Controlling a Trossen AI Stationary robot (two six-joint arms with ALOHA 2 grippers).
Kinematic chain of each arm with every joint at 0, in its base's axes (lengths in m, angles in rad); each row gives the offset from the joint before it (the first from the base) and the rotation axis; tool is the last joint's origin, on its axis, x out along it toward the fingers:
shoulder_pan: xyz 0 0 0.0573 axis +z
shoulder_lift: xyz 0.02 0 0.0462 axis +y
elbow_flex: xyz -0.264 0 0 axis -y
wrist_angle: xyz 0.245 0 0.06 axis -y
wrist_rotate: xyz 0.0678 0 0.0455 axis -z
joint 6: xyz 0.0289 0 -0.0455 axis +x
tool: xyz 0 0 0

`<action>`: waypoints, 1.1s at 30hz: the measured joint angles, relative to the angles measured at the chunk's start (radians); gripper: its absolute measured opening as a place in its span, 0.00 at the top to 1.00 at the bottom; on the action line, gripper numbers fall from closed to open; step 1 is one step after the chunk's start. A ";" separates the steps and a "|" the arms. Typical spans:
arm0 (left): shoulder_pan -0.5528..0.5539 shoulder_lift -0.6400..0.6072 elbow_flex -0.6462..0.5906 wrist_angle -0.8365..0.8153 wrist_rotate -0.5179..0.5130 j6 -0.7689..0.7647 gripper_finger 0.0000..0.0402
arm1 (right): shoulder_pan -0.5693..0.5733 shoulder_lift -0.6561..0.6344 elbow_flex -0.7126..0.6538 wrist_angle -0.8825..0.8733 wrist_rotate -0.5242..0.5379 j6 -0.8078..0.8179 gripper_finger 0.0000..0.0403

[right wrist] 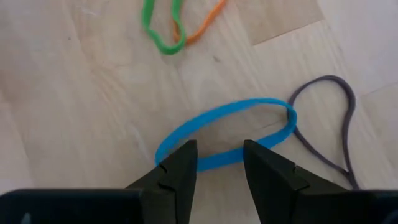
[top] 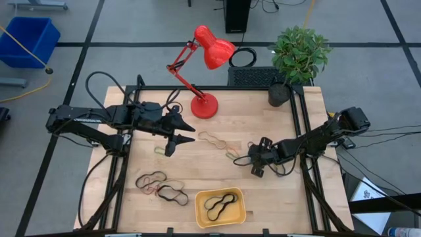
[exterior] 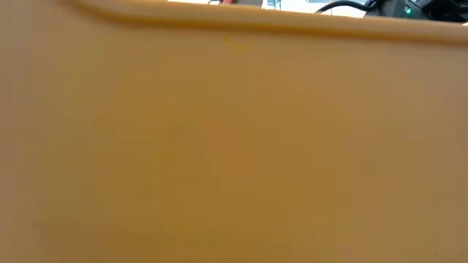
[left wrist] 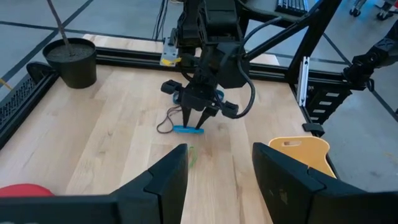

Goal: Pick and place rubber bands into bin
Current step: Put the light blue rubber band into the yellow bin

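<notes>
while both arms hang over the worktop, the stock reads as follows.

worktop [top: 263, 204]: pale wooden boards inside a black frame.
bin [top: 220, 207]: yellow-orange tray at the near edge, about midway along it; its wall fills almost the whole low view.
bands in bin [top: 221, 202]: dark loops lying inside the tray.
blue band [right wrist: 224, 134]: flat on the wood in the right half of the worktop, directly under the right gripper; one side of the loop runs across the gap between the jaws.
grey band [right wrist: 336, 118]: touching the blue band at one end, loop lying flat.
green band [right wrist: 163, 25] and orange band [right wrist: 202, 25]: crossed over each other, a little apart from the blue band.
tan bands [top: 214, 139]: near the middle of the worktop, between the two grippers.
dark and reddish bands [top: 160, 186]: a loose cluster toward the near left corner, just beside the bin.
right gripper [top: 255, 162]: low over the blue band, jaws parted and straddling it, not clamped on it.
left gripper [top: 186, 133]: left of the worktop's middle, above the wood, jaws spread wide with nothing between them.
red lamp [top: 205, 66]: base on the far edge.
potted plant [top: 297, 56]: far right corner.
</notes>
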 joint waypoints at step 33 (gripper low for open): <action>0.000 0.000 0.000 -0.009 0.000 -0.005 0.54 | 0.010 -0.003 0.006 -0.125 -0.133 0.084 0.68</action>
